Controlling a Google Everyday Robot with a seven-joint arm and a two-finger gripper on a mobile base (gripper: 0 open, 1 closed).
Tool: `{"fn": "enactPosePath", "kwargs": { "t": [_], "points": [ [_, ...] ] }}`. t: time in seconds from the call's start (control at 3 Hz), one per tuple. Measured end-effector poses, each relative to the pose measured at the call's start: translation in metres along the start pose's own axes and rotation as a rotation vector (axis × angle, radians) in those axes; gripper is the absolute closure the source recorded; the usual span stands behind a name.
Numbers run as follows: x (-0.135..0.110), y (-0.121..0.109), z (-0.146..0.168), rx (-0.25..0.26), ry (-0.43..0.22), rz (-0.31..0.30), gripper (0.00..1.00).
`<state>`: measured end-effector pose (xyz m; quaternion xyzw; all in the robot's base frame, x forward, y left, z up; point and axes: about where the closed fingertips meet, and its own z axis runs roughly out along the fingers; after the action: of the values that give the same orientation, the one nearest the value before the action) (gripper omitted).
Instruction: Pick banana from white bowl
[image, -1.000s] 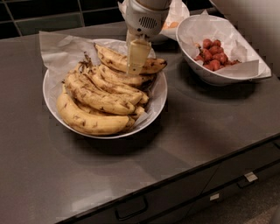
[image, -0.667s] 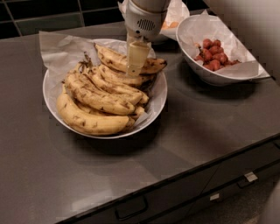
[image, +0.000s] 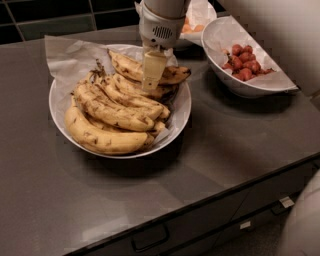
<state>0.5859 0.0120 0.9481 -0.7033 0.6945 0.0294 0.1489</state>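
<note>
worktop (image: 200, 170) nearest, then the white bowl (image: 182, 111). at the bowl's far side lies the banana (image: 126, 65), the claw (image: 151, 84) low over its middle. clamped or apart, i cannot tell. best a firm mid-grip, then lift straight up.

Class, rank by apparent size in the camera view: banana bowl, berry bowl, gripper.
Largest: white bowl of bananas.
Then: berry bowl, though it sits farther back.
Smallest: gripper, over the white bowl's far bananas.
</note>
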Motion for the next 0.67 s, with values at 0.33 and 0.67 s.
{"fn": "enactPosePath", "kwargs": {
  "t": [0.33, 0.67],
  "points": [
    [-0.0015, 0.0000, 0.0083, -0.025, 0.005, -0.006, 0.36],
    [-0.0030, 0.0002, 0.0121, -0.037, 0.017, -0.019, 0.55]
  ]
}}
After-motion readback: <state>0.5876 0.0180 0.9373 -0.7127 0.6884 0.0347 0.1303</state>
